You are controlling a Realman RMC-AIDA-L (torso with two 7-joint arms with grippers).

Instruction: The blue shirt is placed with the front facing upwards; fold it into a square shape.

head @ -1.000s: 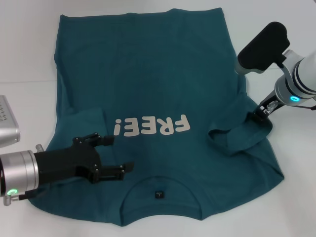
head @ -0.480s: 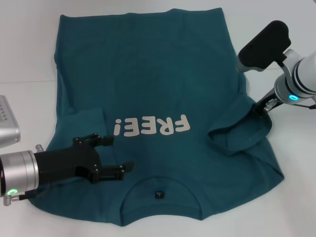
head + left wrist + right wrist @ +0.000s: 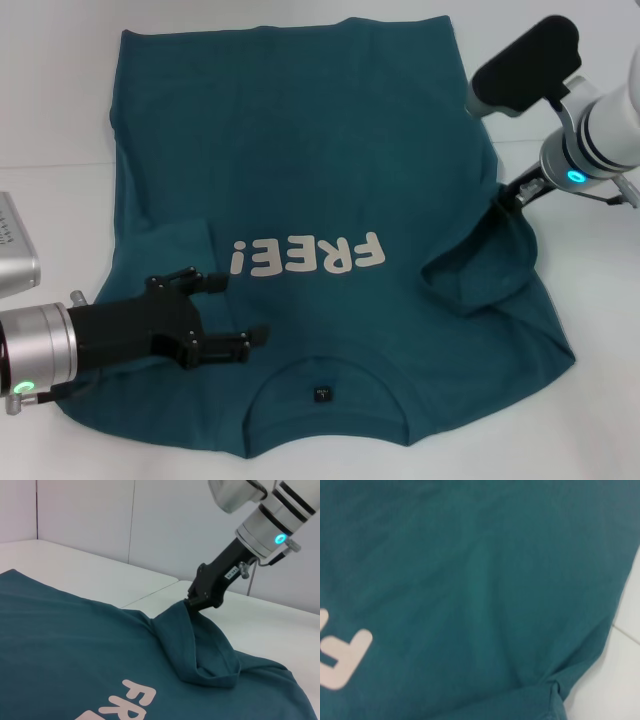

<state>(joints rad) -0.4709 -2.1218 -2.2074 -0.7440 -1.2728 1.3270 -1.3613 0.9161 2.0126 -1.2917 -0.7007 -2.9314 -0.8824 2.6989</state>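
The big dark teal-blue cotton T-shirt [image 3: 320, 200] lies flat on the white table [image 3: 50, 100], print up. It looks soft, light and floppy, so edges are best to grab. The right gripper [image 3: 509, 193] pinches the sleeve [image 3: 195, 645] and lifts it. The left gripper [image 3: 230, 310] hovers open near the collar.

Shirt [image 3: 320, 170] flat on table [image 3: 50, 100]

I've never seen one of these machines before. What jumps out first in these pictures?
A big blue shirt is spread across the white table, its white "FREE!" print upside down from the robot's side. On the robot's right, the right tool pinches a sleeve and lifts it into a peak. The black left tool hovers open near the collar, holding nothing.
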